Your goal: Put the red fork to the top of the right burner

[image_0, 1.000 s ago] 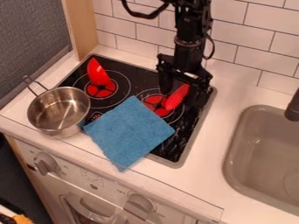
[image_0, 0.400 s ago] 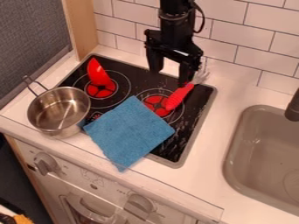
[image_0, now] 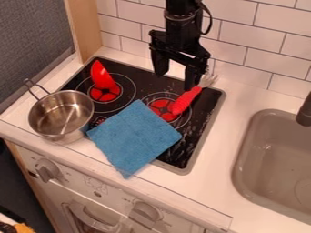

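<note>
Far left: metal pot near the front left corner of the tabletop, overlapping the left edge of the black stovetop; its handle points toward the tabletop's left edge. Two knobs on the white front panel below the tabletop's front edge: left knob below the pot, right knob further along.

Next: left burner, red-centred, toward the stovetop's back left corner. Red pointed item stands tilted over it, lower end at the red centre.

Middle: blue cloth lies across the stovetop's front edge, one corner hanging toward the front panel, another close to the right burner.

Tool: over the stovetop's back edge, pointing down. Fingers well apart, nothing held between them. Right-hand finger is just beside the fork's neck; contact: cannot tell.

Red fork: lies slantwise on the right part of the stovetop. Handle end over the right side of the right burner; metal tines reach out to the stovetop's back edge, near its back right corner.

Right: grey sink set into the tabletop. Dark faucet over the sink's back right part.
</note>
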Controlling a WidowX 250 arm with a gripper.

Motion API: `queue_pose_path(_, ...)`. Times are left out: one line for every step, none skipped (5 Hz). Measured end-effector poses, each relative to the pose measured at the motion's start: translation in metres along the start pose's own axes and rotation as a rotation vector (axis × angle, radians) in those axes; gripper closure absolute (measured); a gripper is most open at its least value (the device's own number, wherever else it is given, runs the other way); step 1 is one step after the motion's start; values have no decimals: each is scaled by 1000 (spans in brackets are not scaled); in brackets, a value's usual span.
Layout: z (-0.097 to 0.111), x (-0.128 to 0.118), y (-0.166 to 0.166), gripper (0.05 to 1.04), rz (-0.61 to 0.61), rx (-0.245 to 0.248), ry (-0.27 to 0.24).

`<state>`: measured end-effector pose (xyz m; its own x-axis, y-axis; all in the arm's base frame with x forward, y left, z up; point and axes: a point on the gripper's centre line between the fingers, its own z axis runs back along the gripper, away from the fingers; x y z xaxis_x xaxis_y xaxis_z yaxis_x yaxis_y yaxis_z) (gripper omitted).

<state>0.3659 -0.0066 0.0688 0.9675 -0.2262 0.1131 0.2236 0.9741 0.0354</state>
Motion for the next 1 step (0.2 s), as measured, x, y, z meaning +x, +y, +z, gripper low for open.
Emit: queue_pose_path(0, 0, 0, 83, 0, 0, -2)
